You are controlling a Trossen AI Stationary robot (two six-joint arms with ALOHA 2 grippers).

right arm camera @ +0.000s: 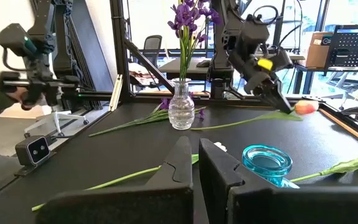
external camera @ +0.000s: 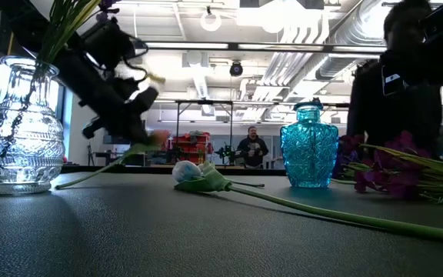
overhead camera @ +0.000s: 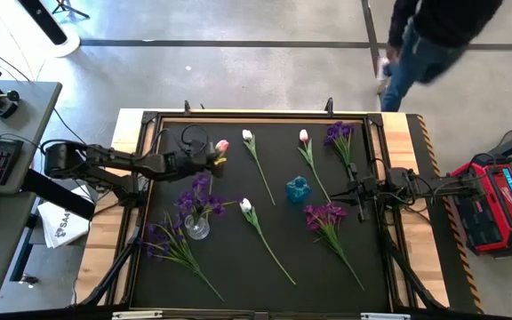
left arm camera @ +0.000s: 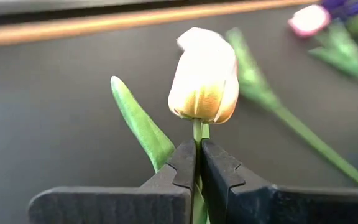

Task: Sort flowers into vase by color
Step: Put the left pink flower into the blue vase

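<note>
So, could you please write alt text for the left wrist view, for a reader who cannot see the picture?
The left gripper is shut on the green stem of a pale tulip, just below its bloom, with one green leaf beside it. Behind it, on the dark table, another flower lies blurred.

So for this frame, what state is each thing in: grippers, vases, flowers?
Left gripper: shut on pink tulip stem, just below the bloom.
Pink tulip: held by the left gripper, outside any vase.
Right gripper: shut, holding nothing, near the blue vase.
Clear vase: upright, holds a purple sprig.
Blue vase: upright, no flowers in it.
Other tulips and purple sprigs: lying flat on the table.
</note>
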